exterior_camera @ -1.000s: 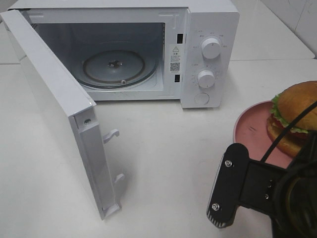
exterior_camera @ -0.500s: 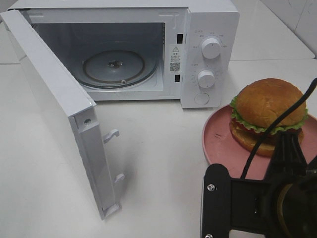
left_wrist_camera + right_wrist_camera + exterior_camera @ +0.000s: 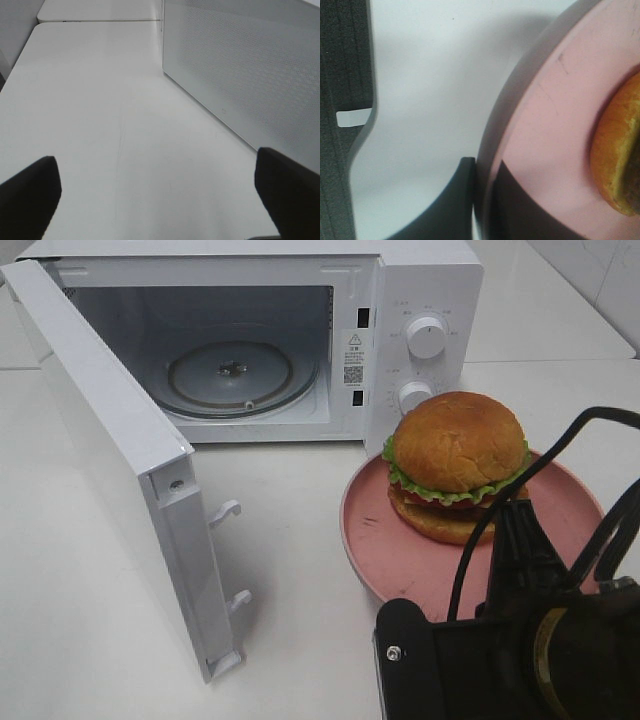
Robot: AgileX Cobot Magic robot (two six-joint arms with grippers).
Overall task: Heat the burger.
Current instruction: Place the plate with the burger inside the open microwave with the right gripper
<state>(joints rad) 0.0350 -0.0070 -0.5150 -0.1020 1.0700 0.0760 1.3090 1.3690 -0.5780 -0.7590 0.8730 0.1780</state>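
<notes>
Visibly, right end effector [image 3: 482,200] closed, gripping plate [image 3: 545,115] rim

White tabletop [image 3: 300,500] under even light, white tiled wall [image 3: 610,270] behind.

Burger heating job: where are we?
Done: the microwave door stands open and the glass turntable has nothing on it. In hand: the right gripper is shut on the rim of the pink plate, with the burger sitting on it, outside the oven near the dials. Left: plate into the cavity, door closed, dials set.
</notes>
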